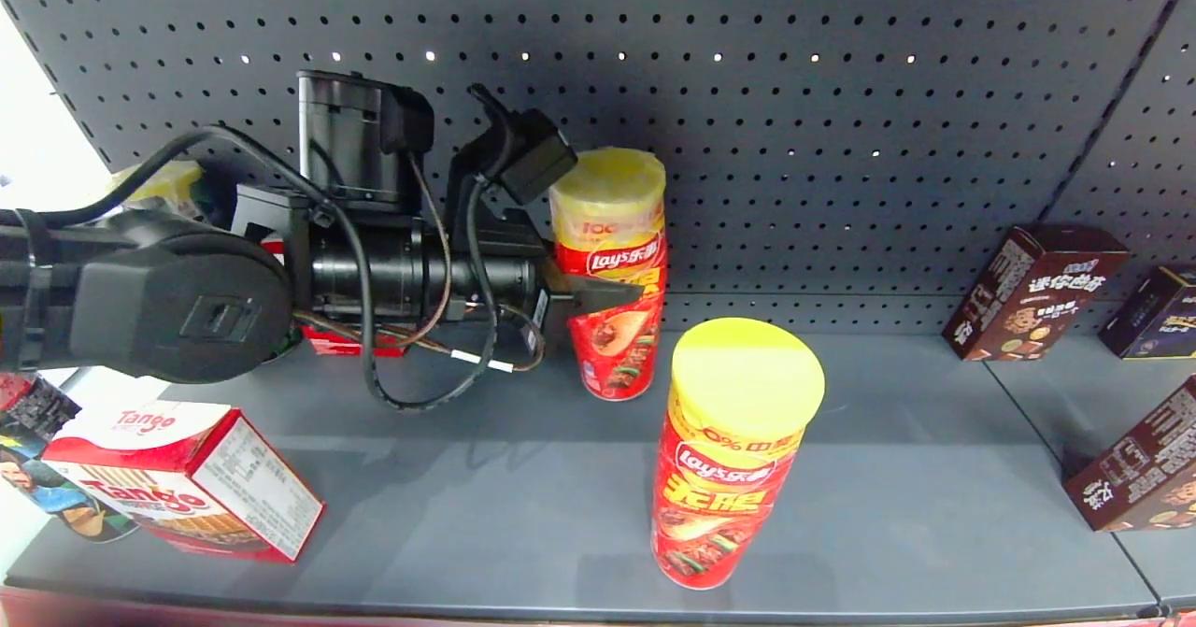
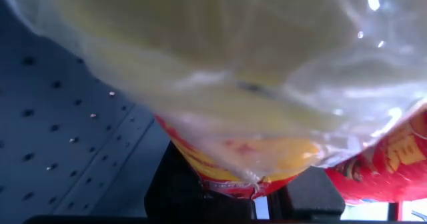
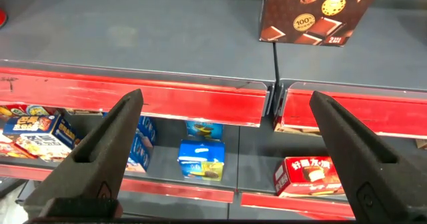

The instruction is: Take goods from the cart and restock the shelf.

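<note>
A right gripper [image 3: 225, 101] hangs in front of a grey store shelf [image 1: 486, 487], its two black fingers spread wide apart with nothing between them. Past them runs the shelf's red front rail [image 3: 167, 101], with a brown box [image 3: 310, 11] standing on the board above it and blue packets [image 3: 200, 159] on a lower level.

At the shelf's front left corner lies a red and white wafer box [image 1: 187, 482], on its side and turned at an angle. Near the front middle of the shelf a front can [image 1: 733, 459] of chips stands upright, red with a yellow lid. At the shelf's front right a dark box [image 1: 1135, 468] leans.

Farther in, towards the back of the shelf and left of its middle, the left gripper [image 1: 607, 295] comes in from the left, clamped around the middle of a held can [image 1: 612, 263], the same red with a yellow lid. This can is upright; whether its base touches the shelf cannot be told. The left wrist view looks up close at its film-covered lid.

At the shelf's back right two more dark boxes [image 1: 1032, 291] lean. A dark pegboard [image 1: 794, 113] forms the shelf's back wall.
</note>
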`<state>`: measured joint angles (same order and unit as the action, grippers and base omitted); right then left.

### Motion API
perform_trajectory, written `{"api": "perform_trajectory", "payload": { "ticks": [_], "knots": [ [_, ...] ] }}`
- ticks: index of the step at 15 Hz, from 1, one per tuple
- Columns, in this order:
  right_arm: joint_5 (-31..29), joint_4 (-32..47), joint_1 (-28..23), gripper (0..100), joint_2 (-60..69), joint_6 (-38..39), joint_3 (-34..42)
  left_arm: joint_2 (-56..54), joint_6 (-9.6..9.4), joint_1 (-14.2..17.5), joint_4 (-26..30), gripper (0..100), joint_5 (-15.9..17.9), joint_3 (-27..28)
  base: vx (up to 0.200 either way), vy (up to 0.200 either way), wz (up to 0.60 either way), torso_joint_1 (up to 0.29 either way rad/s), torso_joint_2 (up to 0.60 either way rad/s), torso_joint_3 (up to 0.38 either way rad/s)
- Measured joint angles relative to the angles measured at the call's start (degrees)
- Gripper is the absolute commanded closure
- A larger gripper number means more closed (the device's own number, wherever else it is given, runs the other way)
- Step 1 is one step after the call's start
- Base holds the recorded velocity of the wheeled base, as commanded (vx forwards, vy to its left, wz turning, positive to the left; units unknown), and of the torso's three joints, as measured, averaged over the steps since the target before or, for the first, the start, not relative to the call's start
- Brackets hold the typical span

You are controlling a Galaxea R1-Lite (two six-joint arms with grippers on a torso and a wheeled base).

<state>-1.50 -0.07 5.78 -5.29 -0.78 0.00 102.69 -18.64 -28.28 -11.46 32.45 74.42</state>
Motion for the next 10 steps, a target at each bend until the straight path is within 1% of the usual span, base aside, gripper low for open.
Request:
{"api": "perform_trajectory", "payload": {
  "ticks": [10],
  "knots": [
    [0.0, 0.0, -0.02, 0, -0.07, 0.02, 0.0, 6.49, 0.0, -0.57, -0.04, 100, -0.02, 4.57, 0.0, 0.0, 0.0, 0.0, 0.0, 0.0]
  ]
}}
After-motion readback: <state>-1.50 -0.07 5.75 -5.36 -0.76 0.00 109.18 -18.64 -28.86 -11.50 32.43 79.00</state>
